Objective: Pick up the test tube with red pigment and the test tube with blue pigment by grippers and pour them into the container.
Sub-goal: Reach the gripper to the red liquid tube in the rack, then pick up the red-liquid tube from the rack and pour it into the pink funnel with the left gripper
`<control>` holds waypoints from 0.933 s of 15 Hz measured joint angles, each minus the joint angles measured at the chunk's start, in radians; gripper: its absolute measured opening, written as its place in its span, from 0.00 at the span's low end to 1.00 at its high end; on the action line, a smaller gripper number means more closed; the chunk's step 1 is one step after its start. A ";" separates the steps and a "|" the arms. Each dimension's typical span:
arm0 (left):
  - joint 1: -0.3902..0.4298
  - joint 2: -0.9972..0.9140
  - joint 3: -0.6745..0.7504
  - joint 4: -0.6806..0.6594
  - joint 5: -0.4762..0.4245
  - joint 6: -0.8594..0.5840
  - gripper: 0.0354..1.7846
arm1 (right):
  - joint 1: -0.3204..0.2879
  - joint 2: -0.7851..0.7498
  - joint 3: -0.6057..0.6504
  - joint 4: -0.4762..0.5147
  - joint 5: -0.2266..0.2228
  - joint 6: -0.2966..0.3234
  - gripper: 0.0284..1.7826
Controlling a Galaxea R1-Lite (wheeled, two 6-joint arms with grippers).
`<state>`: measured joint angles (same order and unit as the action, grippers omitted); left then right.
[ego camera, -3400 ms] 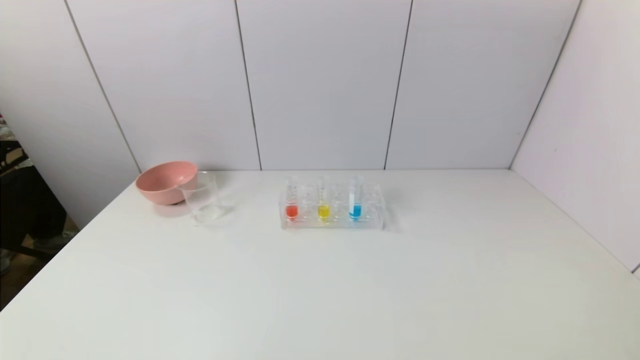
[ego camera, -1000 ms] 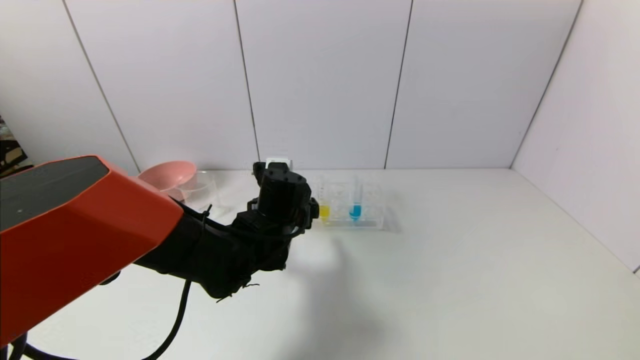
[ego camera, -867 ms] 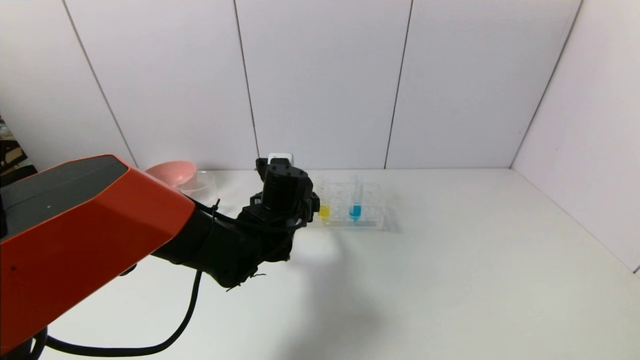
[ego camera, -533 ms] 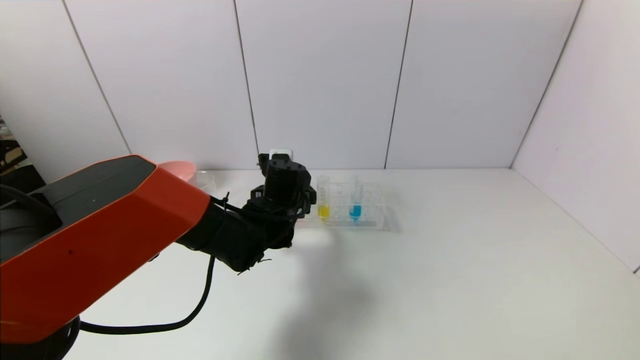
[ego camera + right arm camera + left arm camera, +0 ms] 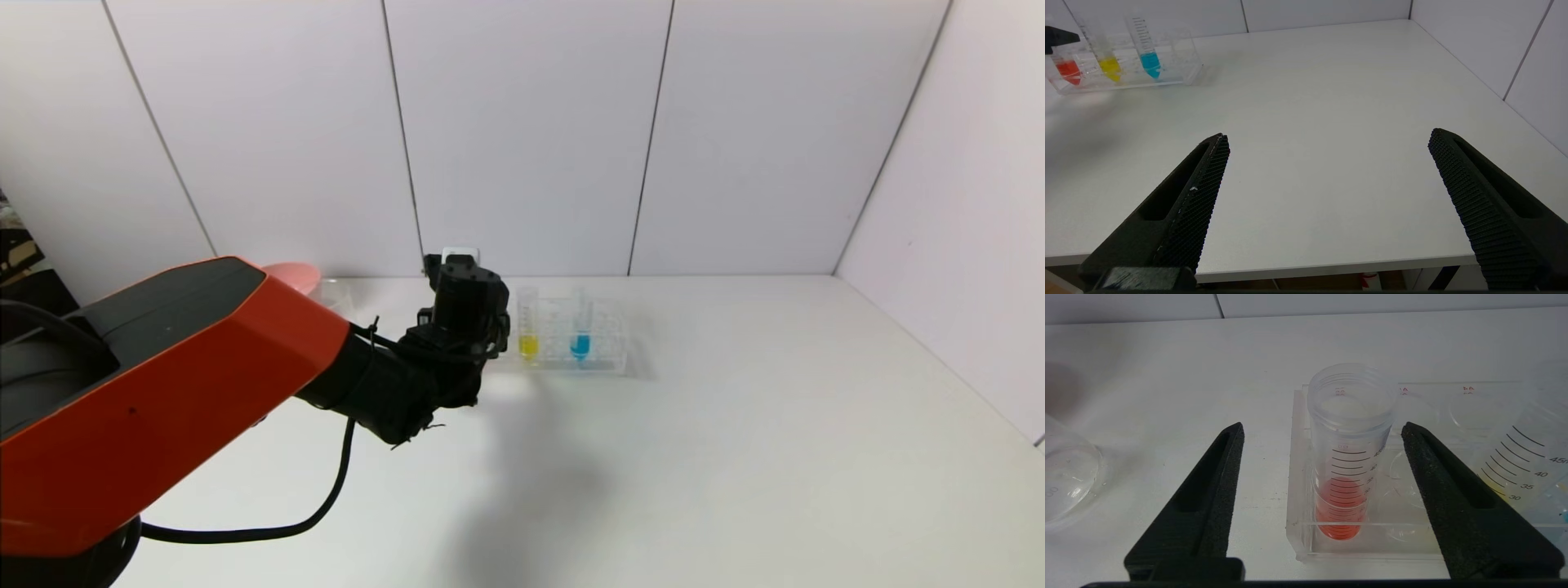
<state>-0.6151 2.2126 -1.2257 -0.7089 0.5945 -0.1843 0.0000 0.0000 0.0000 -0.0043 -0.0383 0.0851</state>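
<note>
The red pigment tube [image 5: 1349, 457] stands upright in the end slot of a clear rack [image 5: 1298, 539]. My left gripper [image 5: 1323, 428] is open, with one finger on each side of the tube's upper part and a gap on both sides. In the head view the left gripper [image 5: 465, 298] hides the red tube. The blue pigment tube [image 5: 580, 331] stands in the same rack, apart from the gripper. The clear beaker [image 5: 1065, 486] stands beside the rack; only its rim [image 5: 333, 287] shows past my arm. My right gripper [image 5: 1329, 136] is open and empty over the table's front edge.
A yellow-liquid tube [image 5: 528, 331] stands in the rack between the red and blue ones, close to one left finger [image 5: 1523, 457]. A pink bowl [image 5: 290, 273] sits behind the beaker. My left arm [image 5: 163, 392] covers the table's left side. White walls close the back and right.
My left arm came into view and reached to the rack. Over the last second the gripper has edged farther forward, around the red tube. The tubes and rack have not moved.
</note>
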 joint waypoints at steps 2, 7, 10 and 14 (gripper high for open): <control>0.000 -0.001 0.000 0.000 0.001 0.001 0.53 | 0.000 0.000 0.000 0.000 0.000 0.000 1.00; -0.005 -0.012 0.004 0.000 -0.001 0.000 0.23 | 0.000 0.000 0.000 0.000 0.000 0.000 1.00; -0.006 -0.018 0.003 0.000 0.000 0.001 0.23 | 0.000 0.000 0.000 0.000 0.000 0.000 1.00; -0.006 -0.060 -0.013 0.002 0.006 0.043 0.23 | 0.000 0.000 0.000 0.000 0.000 0.000 1.00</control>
<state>-0.6211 2.1523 -1.2391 -0.7072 0.6009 -0.1417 0.0000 0.0000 0.0000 -0.0043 -0.0383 0.0855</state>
